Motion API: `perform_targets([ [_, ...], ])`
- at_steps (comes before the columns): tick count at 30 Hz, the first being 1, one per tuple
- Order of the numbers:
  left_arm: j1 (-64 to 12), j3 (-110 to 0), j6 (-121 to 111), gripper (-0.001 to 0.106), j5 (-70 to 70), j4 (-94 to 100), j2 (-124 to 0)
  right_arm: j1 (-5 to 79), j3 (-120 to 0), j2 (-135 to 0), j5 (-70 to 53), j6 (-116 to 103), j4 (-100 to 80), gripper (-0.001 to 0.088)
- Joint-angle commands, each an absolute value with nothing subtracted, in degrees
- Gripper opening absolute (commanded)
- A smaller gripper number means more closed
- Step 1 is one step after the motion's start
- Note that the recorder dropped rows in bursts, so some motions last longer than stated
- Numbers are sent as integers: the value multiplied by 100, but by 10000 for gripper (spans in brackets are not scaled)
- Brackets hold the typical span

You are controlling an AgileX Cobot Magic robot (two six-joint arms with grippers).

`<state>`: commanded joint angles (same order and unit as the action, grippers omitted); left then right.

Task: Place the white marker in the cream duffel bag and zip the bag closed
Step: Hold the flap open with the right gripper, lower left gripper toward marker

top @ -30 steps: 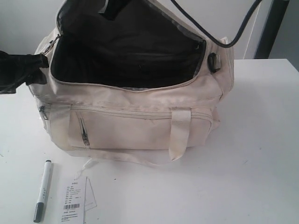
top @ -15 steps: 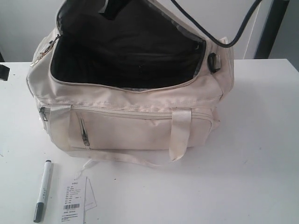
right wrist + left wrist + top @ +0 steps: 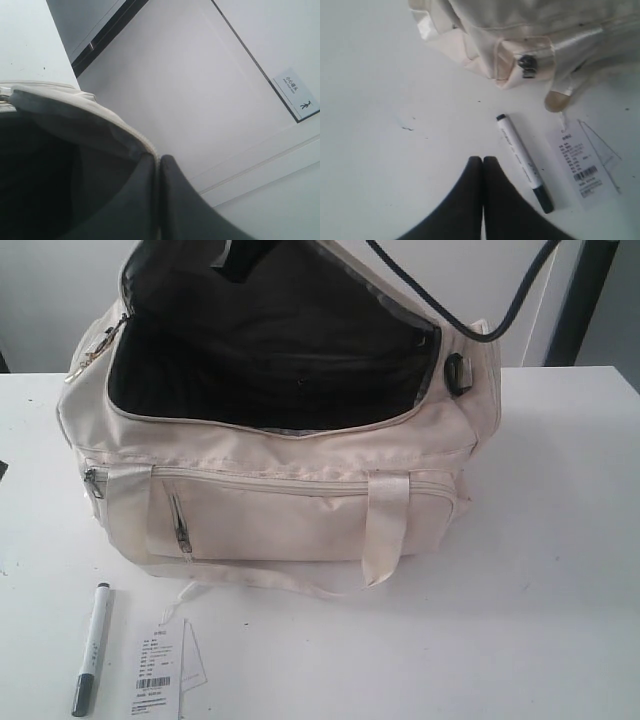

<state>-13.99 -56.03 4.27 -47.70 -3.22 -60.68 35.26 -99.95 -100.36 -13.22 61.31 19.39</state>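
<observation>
- White marker (image 3: 91,648): lies flat on the table (image 3: 540,590), in front of the bag's left front corner and apart from it, dark cap end pointing away from the bag. Nothing grips it. Not yet picked up.
- Cream duffel bag (image 3: 290,510): stands on the table with its main opening wide, black lining exposed, rear edge of the mouth lifted high. No marker is visible inside. Top zip undone across the whole mouth.
- Paper tag (image 3: 158,670): white barcode label just beside the marker, on the side toward the bag's middle; not part of the job.
- Left gripper (image 3: 482,159): fingers pressed together, holding nothing, poised high above bare table, off to the left of the marker; marker and tag both lie ahead of its tips.
- Right gripper (image 3: 158,157): fingers together at the raised edge of the bag's mouth, where the cream rim runs straight into the tips; it appears clamped on that rim, propping the bag open.
- Done, by judgement: bag opened and held ready.
- Left to do: open the left pincer, grasp the marker, carry it into the bag, release it, then draw the zip shut.
</observation>
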Motion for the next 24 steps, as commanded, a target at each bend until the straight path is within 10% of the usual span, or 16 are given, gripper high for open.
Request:
perform_targets([
  [19, -1955, -5032, 559, 4, -4744, -683, -6078, 3526, -9995, -10036, -1322, 6131, 1939, 0],
  [24, -1955, -4741, 195, 413, -4627, -698, -6270, 3526, -9995, -10036, -1322, 6131, 1939, 0],
])
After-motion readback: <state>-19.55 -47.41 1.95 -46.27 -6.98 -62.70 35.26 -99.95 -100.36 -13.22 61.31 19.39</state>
